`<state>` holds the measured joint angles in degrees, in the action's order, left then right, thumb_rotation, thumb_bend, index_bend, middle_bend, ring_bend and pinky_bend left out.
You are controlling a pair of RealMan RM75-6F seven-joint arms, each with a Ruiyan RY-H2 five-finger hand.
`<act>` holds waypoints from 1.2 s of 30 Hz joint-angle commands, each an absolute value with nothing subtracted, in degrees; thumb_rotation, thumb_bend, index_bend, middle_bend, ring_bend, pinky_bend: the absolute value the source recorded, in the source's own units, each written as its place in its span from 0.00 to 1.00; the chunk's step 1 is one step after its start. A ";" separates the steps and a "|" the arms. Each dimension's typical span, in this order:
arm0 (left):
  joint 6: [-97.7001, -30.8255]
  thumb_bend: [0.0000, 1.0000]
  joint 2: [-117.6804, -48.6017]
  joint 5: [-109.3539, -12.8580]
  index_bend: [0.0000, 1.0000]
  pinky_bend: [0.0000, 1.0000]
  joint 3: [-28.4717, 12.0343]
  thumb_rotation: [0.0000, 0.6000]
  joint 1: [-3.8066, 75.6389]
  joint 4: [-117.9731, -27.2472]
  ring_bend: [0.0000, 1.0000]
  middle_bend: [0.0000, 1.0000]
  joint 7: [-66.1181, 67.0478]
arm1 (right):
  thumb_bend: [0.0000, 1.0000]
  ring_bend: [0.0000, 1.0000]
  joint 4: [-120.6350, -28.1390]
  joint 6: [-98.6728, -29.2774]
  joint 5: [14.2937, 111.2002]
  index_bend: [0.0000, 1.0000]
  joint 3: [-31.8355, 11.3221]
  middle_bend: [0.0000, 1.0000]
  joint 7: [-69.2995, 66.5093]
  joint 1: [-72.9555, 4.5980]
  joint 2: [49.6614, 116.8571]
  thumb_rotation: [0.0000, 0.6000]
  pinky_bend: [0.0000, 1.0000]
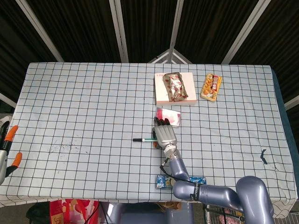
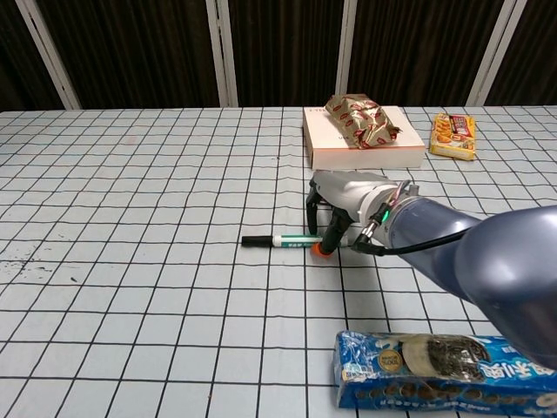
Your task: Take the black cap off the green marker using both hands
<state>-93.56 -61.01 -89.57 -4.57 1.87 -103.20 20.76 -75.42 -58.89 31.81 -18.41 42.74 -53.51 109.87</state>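
The green marker [image 2: 291, 239] lies flat on the checked tablecloth near the middle, its black cap [image 2: 255, 239] pointing left. It shows in the head view too, as the marker [image 1: 148, 138] with its cap [image 1: 137, 139]. My right hand [image 2: 348, 202] arches over the marker's right end, which is hidden beneath it. The fingers [image 2: 312, 209] curl down behind the barrel. The orange-tipped thumb [image 2: 325, 250] presses in from the front. In the head view the right hand [image 1: 165, 135] covers that same end. My left hand shows only in the head view.
Behind the hand lie a red packet [image 1: 169, 115] and a pink box [image 2: 364, 150] with a snack bag [image 2: 359, 118] on top. A yellow snack tray [image 2: 452, 135] sits far right. A blue biscuit pack [image 2: 435, 366] is at the near edge. My left hand's orange-tipped fingers [image 1: 8, 144] hang at the left edge.
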 commanded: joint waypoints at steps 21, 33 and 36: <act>-93.86 0.49 -61.32 -90.22 0.14 0.00 -4.35 1.00 1.80 -103.26 0.00 0.00 22.28 | 0.40 0.12 -73.96 -58.81 31.92 0.59 -17.79 0.04 42.94 -54.07 110.24 1.00 0.05; -94.08 0.49 -61.29 -90.51 0.14 0.00 -4.29 1.00 1.70 -103.51 0.00 0.00 22.56 | 0.59 0.17 -73.89 -58.61 35.38 0.71 -16.74 0.09 41.23 -53.76 110.11 1.00 0.08; -94.12 0.49 -61.26 -90.39 0.14 0.00 -4.41 1.00 1.71 -103.44 0.00 0.00 22.23 | 0.59 0.17 -75.35 -58.20 37.54 0.71 -16.53 0.09 39.60 -53.34 109.13 1.00 0.08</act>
